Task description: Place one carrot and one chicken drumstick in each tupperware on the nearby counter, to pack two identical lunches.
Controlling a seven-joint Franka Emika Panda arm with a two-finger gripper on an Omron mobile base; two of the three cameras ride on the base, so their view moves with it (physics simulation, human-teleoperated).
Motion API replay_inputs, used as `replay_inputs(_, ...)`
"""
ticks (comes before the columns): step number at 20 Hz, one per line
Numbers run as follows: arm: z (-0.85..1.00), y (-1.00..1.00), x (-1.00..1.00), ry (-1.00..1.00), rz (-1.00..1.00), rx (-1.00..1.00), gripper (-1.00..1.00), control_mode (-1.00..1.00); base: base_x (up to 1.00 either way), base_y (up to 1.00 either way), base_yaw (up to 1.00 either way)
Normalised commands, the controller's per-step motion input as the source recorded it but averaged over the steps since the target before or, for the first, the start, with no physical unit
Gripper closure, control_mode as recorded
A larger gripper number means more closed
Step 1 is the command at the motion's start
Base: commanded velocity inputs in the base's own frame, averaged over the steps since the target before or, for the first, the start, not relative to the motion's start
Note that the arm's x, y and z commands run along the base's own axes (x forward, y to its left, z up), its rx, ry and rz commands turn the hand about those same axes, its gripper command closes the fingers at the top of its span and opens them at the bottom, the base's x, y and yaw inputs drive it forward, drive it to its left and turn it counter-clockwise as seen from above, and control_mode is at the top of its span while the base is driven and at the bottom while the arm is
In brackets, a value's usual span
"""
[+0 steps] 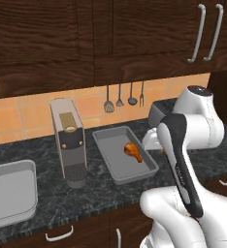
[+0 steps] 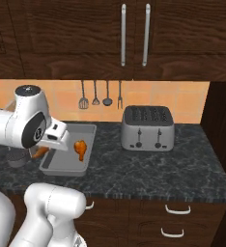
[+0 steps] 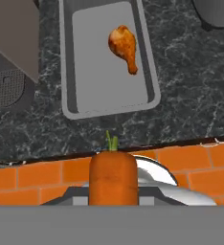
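Carrot (image 3: pixel 113 177) sitting clamped in gripper (image 3: pixel 113 203), leafy end pointing forward. I'm seeing tupperware (image 3: pixel 68 72) ahead and below on counter (image 3: pixel 190 86), drumstick (image 3: pixel 124 47) already lying inside; carrot axis running along container's length.

The carrot (image 3: pixel 113 177) is cut off below in the hand view, and in the right base view only an orange sliver (image 2: pixel 39 153) shows past the arm. The left tupperware (image 1: pixel 11 193) runs off the left base view's edge.
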Motion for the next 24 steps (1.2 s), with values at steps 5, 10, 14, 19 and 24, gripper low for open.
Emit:
replay_inputs(5, -0.79, 0.54, 1.0, 0.03, 0.0, 0.0, 1.0, -1.0, 0.0, 0.0, 0.0)
replay_inputs(10, -0.5, 0.03, 1.0, 0.23, 0.0, 0.0, 1.0, -1.0, 0.0, 0.0, 0.0)
replay_inputs(14, 0.14, 0.0, 0.56, 0.41, 0.0, 0.0, 1.0, -1.0, 0.0, 0.0, 0.0)
replay_inputs(19, -0.09, 0.03, 0.14, 0.27, 0.0, -0.02, 1.0, -1.0, 0.0, 0.0, 0.0)
replay_inputs(24, -0.64, 0.04, 0.31, -0.01, 0.01, 0.0, 1.0, -1.0, 0.0, 0.0, 0.0)
